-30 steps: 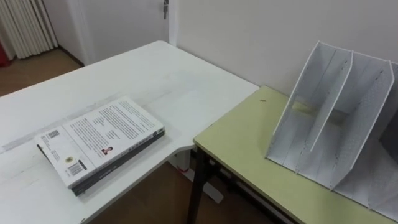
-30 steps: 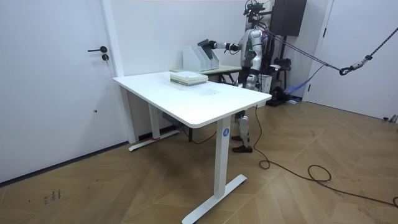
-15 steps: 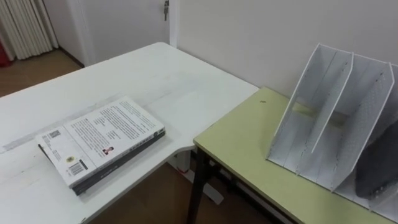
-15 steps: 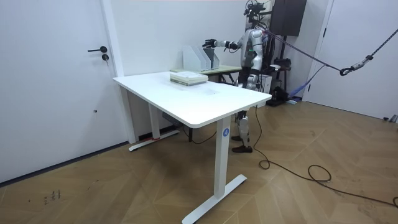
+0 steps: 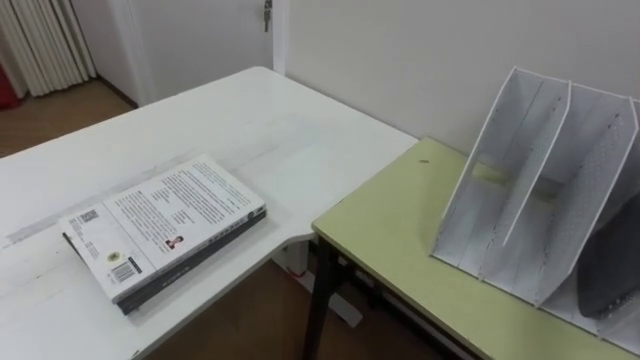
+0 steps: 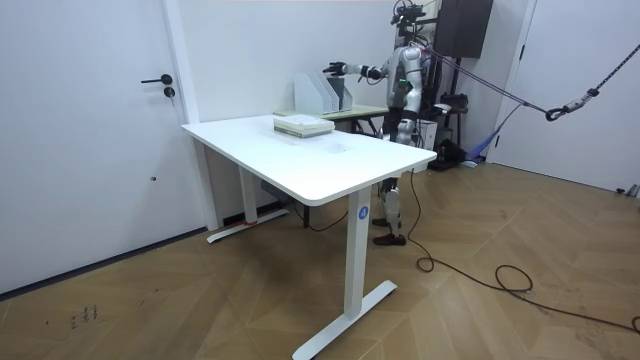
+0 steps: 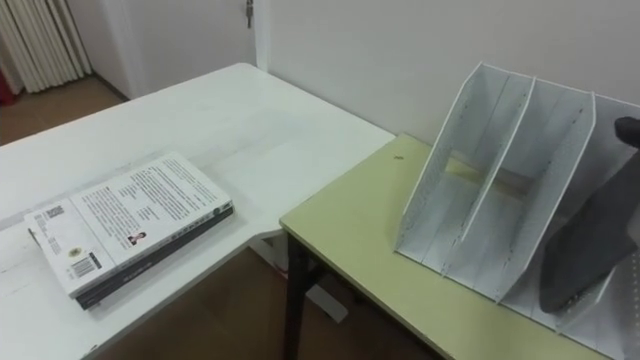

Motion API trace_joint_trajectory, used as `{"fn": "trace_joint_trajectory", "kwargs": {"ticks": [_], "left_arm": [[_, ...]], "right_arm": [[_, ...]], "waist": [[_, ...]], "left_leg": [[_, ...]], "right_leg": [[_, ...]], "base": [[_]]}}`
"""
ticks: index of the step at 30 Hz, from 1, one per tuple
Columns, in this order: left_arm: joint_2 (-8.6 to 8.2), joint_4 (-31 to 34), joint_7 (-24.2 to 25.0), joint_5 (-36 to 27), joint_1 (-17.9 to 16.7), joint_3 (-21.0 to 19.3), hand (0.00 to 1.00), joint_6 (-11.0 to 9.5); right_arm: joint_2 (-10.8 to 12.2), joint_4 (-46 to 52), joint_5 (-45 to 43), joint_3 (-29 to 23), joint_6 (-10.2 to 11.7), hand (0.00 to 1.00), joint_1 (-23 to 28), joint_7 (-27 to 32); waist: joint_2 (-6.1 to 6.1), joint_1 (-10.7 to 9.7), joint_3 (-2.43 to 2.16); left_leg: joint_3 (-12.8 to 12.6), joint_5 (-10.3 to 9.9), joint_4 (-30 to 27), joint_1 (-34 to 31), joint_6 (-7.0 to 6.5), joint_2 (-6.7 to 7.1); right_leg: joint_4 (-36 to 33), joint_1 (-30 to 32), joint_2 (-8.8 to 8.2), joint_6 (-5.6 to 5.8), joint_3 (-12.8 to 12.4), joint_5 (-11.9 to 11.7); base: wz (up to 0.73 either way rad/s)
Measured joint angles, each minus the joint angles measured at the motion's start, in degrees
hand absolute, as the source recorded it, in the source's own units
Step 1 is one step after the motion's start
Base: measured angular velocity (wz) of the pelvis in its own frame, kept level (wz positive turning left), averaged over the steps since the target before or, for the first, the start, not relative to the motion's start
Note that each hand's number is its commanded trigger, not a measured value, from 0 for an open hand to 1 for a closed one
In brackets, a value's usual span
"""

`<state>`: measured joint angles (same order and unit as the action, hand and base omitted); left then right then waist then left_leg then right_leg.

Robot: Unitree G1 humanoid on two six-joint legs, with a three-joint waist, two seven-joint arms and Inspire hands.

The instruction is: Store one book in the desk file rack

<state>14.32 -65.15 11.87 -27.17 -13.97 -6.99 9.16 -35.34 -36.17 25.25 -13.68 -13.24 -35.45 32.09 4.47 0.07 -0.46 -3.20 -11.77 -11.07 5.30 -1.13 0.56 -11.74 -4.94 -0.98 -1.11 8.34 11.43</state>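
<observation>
A white file rack (image 5: 520, 180) with upright dividers stands on a green desk (image 5: 400, 230) by the wall. A dark book (image 7: 590, 245) leans inside the rack's right compartment. Just above it at the picture's right edge shows a dark fingertip of my right hand (image 7: 628, 130). In the room view that hand (image 6: 335, 68) is stretched over the rack (image 6: 320, 95) with straight fingers and holds nothing. My left hand (image 6: 398, 118) hangs low by my side. I stand at the green desk, facing the rack.
A stack of books (image 5: 165, 235) with a white printed cover on top lies on the white table (image 5: 250, 130) to my left. The two tables stand right up against each other. A door and a curtain are at the far end.
My right hand has opened and let go of the dark book. The book has dropped from above the rack into the right compartment and now leans there.
</observation>
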Motion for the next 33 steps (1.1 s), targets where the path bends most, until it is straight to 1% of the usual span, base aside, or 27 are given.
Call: {"fn": "trace_joint_trajectory", "kwargs": {"ticks": [3,7,8,9,10,12,13,15,16,17,18,19,20,21,22,23,24,25,26,27,28,30,31,33], "left_arm": [[0.08,0.1,0.0,-0.1,-0.1,0.4,0.0,-0.2],[0.07,0.3,-0.1,-0.1,-0.1,0.4,0.0,-0.6],[0.05,0.4,-0.1,0.0,-0.1,0.4,0.0,-0.9],[0.01,0.4,-0.2,-0.1,-0.2,0.4,0.0,-1.0],[0.0,0.4,-0.2,-0.1,-0.2,0.5,0.0,-1.0],[-0.08,0.4,-0.2,-0.3,-0.1,1.1,0.0,-1.3],[-0.1,0.5,-0.2,-0.3,-0.1,1.4,0.0,-1.5],[-0.16,0.4,-0.1,-0.2,-0.2,1.5,0.0,-1.9],[-0.22,0.4,0.0,-0.2,-0.3,1.5,0.0,-2.1],[-0.36,0.4,0.1,-0.2,-0.4,1.6,0.0,-2.1],[-0.49,0.4,0.1,-0.2,-0.4,1.6,0.0,-2.1],[-0.5,0.4,0.2,-0.3,-0.3,1.6,0.0,-2.1],[-0.5,0.4,0.2,-0.6,-0.3,1.7,0.0,-2.1],[-0.49,0.4,0.2,-0.7,-0.1,1.7,0.0,-2.0],[-0.48,0.4,0.2,-0.7,0.2,1.7,0.0,-2.0],[-0.43,0.4,0.2,-0.8,0.3,1.7,0.0,-1.9],[-0.43,0.4,0.2,-1.0,0.4,1.9,0.0,-1.9],[-0.35,0.3,0.2,-1.1,0.6,2.4,0.0,-1.9],[0.05,0.0,0.4,-1.6,0.7,3.4,0.0,-1.9],[0.62,-0.2,0.6,-2.6,0.9,4.4,0.0,-1.8],[0.8,-0.5,0.9,-2.8,1.0,5.0,0.0,-1.9],[1.0,-2.2,1.3,-4.8,2.7,5.7,0.0,-1.5],[1.01,-2.5,1.3,-4.8,3.0,5.8,0.0,-1.5],[1.43,-3.9,1.4,-4.8,4.6,6.3,0.0,-0.9]], "right_arm": [[0.0,4.9,7.4,0.1,0.0,0.0,0.0,-3.1],[0.1,12.8,10.7,0.1,0.0,0.0,0.3,-5.6],[0.3,16.7,11.0,0.1,0.1,0.0,1.4,-6.5],[0.6,20.5,11.3,0.4,0.8,0.0,2.6,-8.1],[0.7,21.8,11.3,0.9,1.3,0.0,3.2,-9.0],[1.6,26.2,13.0,1.2,1.5,0.0,5.1,-13.1],[2.0,27.6,13.1,1.2,1.5,0.0,5.8,-14.1],[3.3,33.8,13.2,1.9,1.5,0.0,9.6,-19.3],[3.7,35.1,13.2,2.3,1.5,0.0,10.3,-20.9],[4.2,36.7,13.2,3.6,1.5,0.0,11.2,-24.4],[4.6,37.8,13.3,4.5,1.4,0.0,11.9,-28.2],[4.8,38.3,13.4,5.1,1.4,0.0,12.3,-30.0],[4.9,39.0,13.6,6.8,1.3,0.0,12.9,-33.9],[4.9,39.5,13.6,8.5,1.1,0.0,13.5,-37.8],[5.0,39.5,13.6,9.2,1.0,0.0,13.7,-39.9],[5.2,39.7,13.6,10.9,0.5,0.0,14.1,-44.3],[5.2,39.7,13.4,12.7,0.3,0.0,14.3,-48.0],[5.2,39.7,12.8,13.5,0.1,0.0,14.4,-49.8],[5.2,39.8,12.0,15.2,-0.1,0.0,15.1,-53.3],[5.2,39.9,11.1,17.2,-0.2,0.0,16.3,-56.7],[5.2,39.9,10.5,18.4,-0.6,0.0,16.7,-58.4],[5.5,39.9,8.7,22.2,-1.7,0.0,19.0,-65.4],[5.6,39.9,7.6,23.0,-1.8,0.0,19.5,-66.9],[6.3,39.8,0.2,26.3,-2.2,0.0,21.1,-72.4]], "waist": [[-0.08,0.0,-0.04],[0.05,0.2,0.05],[0.1,0.2,0.09],[0.06,0.3,0.22],[0.04,0.3,0.24],[-0.11,0.2,0.33],[-0.18,0.2,0.38],[-0.41,0.4,0.59],[-0.48,0.4,0.64],[-0.76,0.3,0.72],[-0.94,0.2,0.73],[-1.02,0.2,0.72],[-1.14,0.4,0.66],[-1.09,0.4,0.61],[-1.03,0.5,0.57],[-0.88,0.5,0.47],[-0.88,1.1,0.39],[-0.83,1.4,0.32],[-0.57,1.7,0.19],[-0.16,2.3,-0.09],[-0.03,2.6,-0.14],[0.35,3.9,-0.12],[0.43,4.3,-0.07],[0.7,5.2,0.26]], "left_leg": [[-0.6,0.0,0.1,0.1,0.0,-0.06],[-1.3,0.0,0.3,0.5,0.0,-0.23],[-1.3,0.0,0.3,0.5,0.0,-0.25],[-1.3,0.0,0.3,0.5,0.01,-0.27],[-1.3,0.0,0.3,0.5,0.01,-0.28],[-1.4,0.0,0.2,0.5,0.02,-0.34],[-1.5,0.0,0.2,0.6,0.02,-0.37],[-1.7,0.0,0.4,0.6,0.05,-0.71],[-1.8,0.0,0.4,0.7,0.06,-0.7],[-2.1,0.0,0.6,0.9,0.07,-0.71],[-2.1,-0.1,0.6,1.0,0.08,-0.72],[-2.1,-0.1,0.6,1.0,0.08,-0.71],[-2.3,-0.1,0.7,1.0,0.11,-0.74],[-2.6,-0.1,0.8,1.2,0.13,-0.8],[-2.6,-0.1,0.8,1.2,0.14,-0.8],[-2.6,-0.1,0.8,1.0,0.14,-0.84],[-2.8,-0.1,0.9,0.9,0.15,-0.91],[-2.9,-0.1,0.8,0.9,0.15,-0.95],[-2.9,-0.1,0.7,0.9,0.15,-1.03],[-2.9,-0.1,0.7,1.0,0.17,-1.11],[-2.9,-0.1,0.7,1.1,0.17,-1.17],[-2.8,-0.1,0.7,1.3,0.18,-1.57],[-2.8,-0.1,0.7,1.3,0.19,-1.57],[-2.4,-0.2,0.6,1.1,0.33,-1.68]], "right_leg": [[0.1,0.1,0.04,0.0,-0.5,0.0],[0.2,0.0,0.17,-0.03,-0.9,0.0],[0.1,0.0,0.18,-0.04,-0.8,0.0],[0.2,0.0,0.2,-0.05,-0.9,0.0],[0.2,-0.1,0.22,-0.06,-0.9,-0.1],[0.1,-0.1,0.24,-0.11,-1.2,-0.1],[0.1,-0.1,0.27,-0.12,-1.3,-0.1],[0.1,0.0,0.34,-0.2,-1.4,-0.2],[0.0,0.0,0.34,-0.2,-1.5,-0.2],[0.0,0.0,0.39,-0.21,-1.9,-0.2],[0.1,0.0,0.42,-0.22,-2.0,-0.2],[0.1,0.0,0.44,-0.21,-2.1,-0.2],[0.1,0.0,0.5,-0.21,-2.3,-0.2],[0.1,0.0,0.58,-0.26,-2.3,-0.3],[0.1,0.0,0.62,-0.28,-2.2,-0.3],[0.1,0.0,0.67,-0.34,-2.1,-0.4],[0.1,0.0,0.76,-0.38,-2.3,-0.6],[0.1,0.0,0.8,-0.4,-2.4,-0.7],[0.1,0.0,0.84,-0.43,-2.5,-0.7],[0.1,-0.1,0.85,-0.44,-2.3,-0.7],[0.1,-0.1,0.88,-0.44,-2.3,-0.7],[0.1,-0.2,0.86,-0.44,-2.0,-0.8],[0.2,-0.4,0.86,-0.44,-2.1,-0.8],[0.6,-0.7,0.99,-0.48,-1.9,-1.1]], "base": [[-0.09],[-0.08],[0.0],[0.0],[0.0],[0.0],[-0.05],[-0.04],[-0.06],[-0.08],[-0.08],[-0.07],[-0.08],[-0.09],[-0.04],[-0.04],[-0.05],[-0.06],[0.0],[0.0],[0.0],[0.0],[0.05],[0.04]]}}
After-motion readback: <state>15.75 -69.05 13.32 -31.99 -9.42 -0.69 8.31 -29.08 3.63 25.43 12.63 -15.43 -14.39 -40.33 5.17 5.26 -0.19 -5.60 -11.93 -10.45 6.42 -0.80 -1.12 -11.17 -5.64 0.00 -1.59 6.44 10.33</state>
